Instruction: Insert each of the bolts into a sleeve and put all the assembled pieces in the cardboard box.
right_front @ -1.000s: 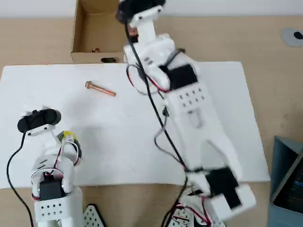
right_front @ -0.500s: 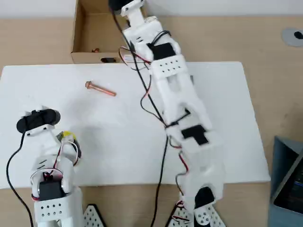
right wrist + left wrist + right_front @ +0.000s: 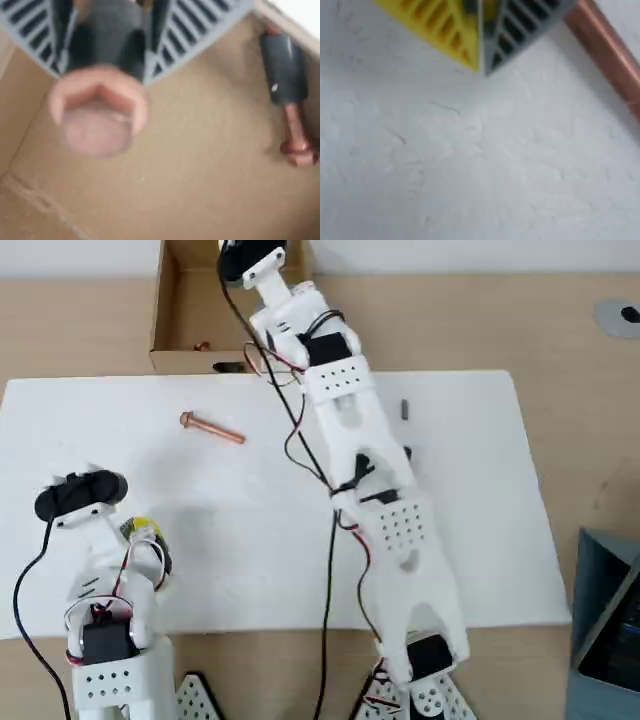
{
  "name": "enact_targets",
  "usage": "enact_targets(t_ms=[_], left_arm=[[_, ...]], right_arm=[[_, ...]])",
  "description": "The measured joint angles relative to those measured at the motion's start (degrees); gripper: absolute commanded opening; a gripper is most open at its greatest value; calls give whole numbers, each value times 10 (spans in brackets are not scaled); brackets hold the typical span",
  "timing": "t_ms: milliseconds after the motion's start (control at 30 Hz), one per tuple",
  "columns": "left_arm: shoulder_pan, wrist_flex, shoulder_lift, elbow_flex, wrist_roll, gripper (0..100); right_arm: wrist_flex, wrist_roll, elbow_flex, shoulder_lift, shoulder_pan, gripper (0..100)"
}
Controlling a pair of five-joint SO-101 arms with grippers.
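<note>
Clamping sleeved bolt (image 3: 97, 117) in jaws of right gripper (image 3: 107, 55) inside cardboard box (image 3: 200, 175).
Pressing jaws of left gripper (image 3: 481, 60) together above white mat (image 3: 470, 165).

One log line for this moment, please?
right gripper: shut on sleeved bolt over cardboard box | finished piece: in box | loose bolt: on mat | left gripper: shut

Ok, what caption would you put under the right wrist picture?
Right tool holds a sleeved bolt over the cardboard box, where another finished piece lies.
</note>
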Motion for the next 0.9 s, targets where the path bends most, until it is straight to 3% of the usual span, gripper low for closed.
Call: enact_targets(t_ms=[433,900], left_arm=[[0,0,0,0,0,3],[0,0,0,0,0,3]], right_arm=[[69,0,-57,8,0,135],[365,0,-344,7,-1,134]])
